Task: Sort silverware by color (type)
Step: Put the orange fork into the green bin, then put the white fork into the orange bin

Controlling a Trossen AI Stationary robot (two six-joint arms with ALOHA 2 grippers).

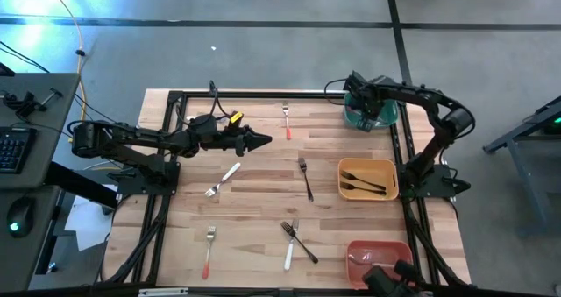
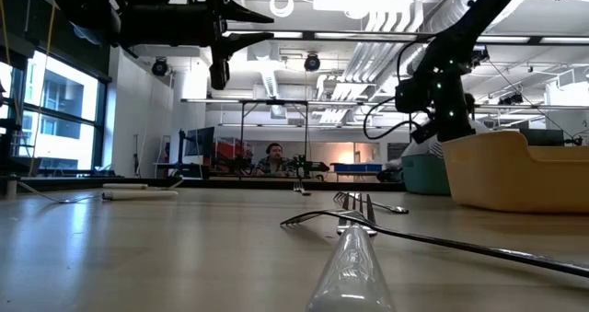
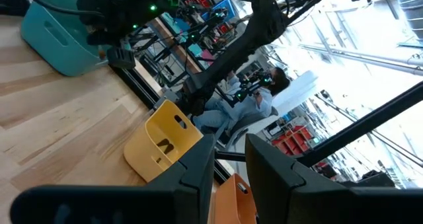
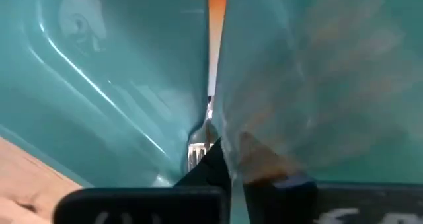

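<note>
Right wrist view shows you an orange-handled fork (image 4: 210,85) inside the teal bin (image 4: 99,85), its tines down near the bin's floor, with the right gripper (image 4: 228,159) shut beside it. From above, that teal bin (image 1: 366,113) sits at the far right corner of the counter (image 1: 254,201), and the right gripper (image 1: 359,100) reaches into it. Just nearer you, the yellow bin (image 1: 368,179) holds two black-handled forks (image 1: 362,181), and a red bin (image 1: 379,260) sits at the near right edge. Loose silverware is spread over the counter: a red-handled fork (image 1: 286,120) at the far edge, a black-handled fork (image 1: 305,178) in the middle, a white-handled utensil (image 1: 223,179) to its left, another red-handled fork (image 1: 209,251) near the front, and a crossed white and black pair (image 1: 295,242). Your left gripper (image 1: 254,140) hangs above the counter's left half, jaws partly open, holding nothing.
</note>
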